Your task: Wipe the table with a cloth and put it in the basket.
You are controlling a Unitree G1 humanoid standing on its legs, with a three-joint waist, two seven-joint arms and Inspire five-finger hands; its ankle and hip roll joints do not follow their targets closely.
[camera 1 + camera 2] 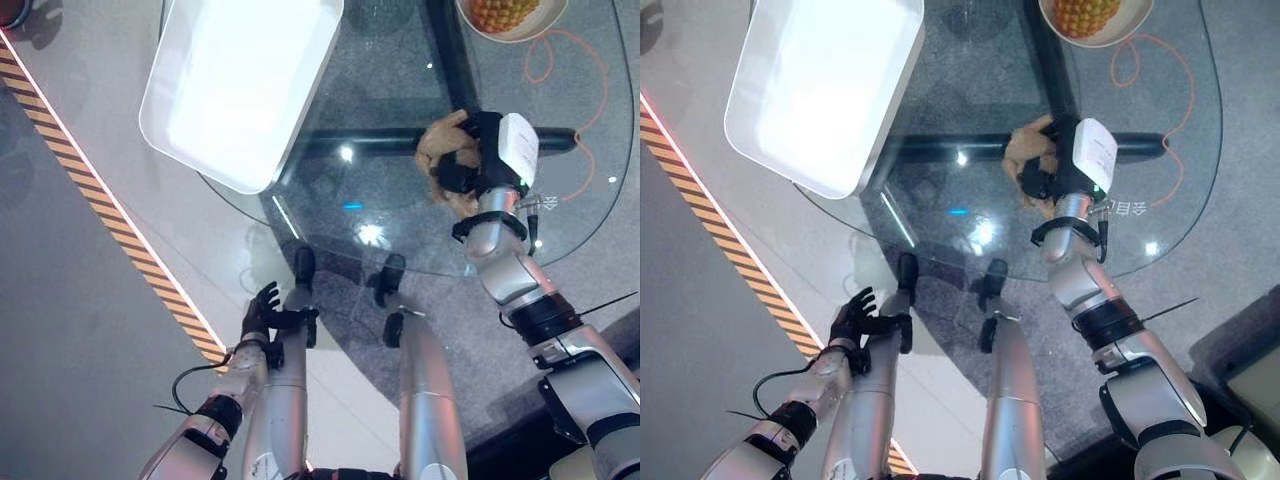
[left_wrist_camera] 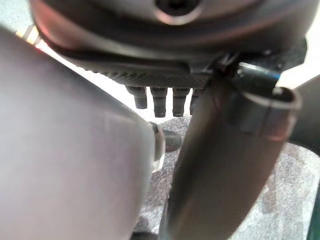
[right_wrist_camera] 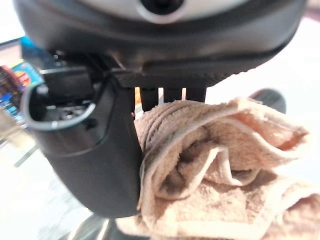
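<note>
A crumpled tan cloth [image 1: 436, 148] is held up over the round glass table [image 1: 400, 215], right of its middle. My right hand [image 1: 484, 162] is over it, thumb and fingers curled round the bunched fabric. In the right wrist view the cloth [image 3: 215, 175] bulges between the thumb [image 3: 100, 150] and the fingers [image 3: 170, 94]. The white rectangular basket [image 1: 158, 95] stands at the table's left side, about two hand-lengths from the cloth. My left hand [image 1: 262, 312] hangs low beside the table's near edge with relaxed fingers [image 2: 157, 100] and holds nothing.
A bowl with a pineapple [image 1: 508, 14] sits at the table's far right edge. An orange line runs across the glass table top. A yellow-and-black striped line [image 1: 100, 200] runs across the floor on the left.
</note>
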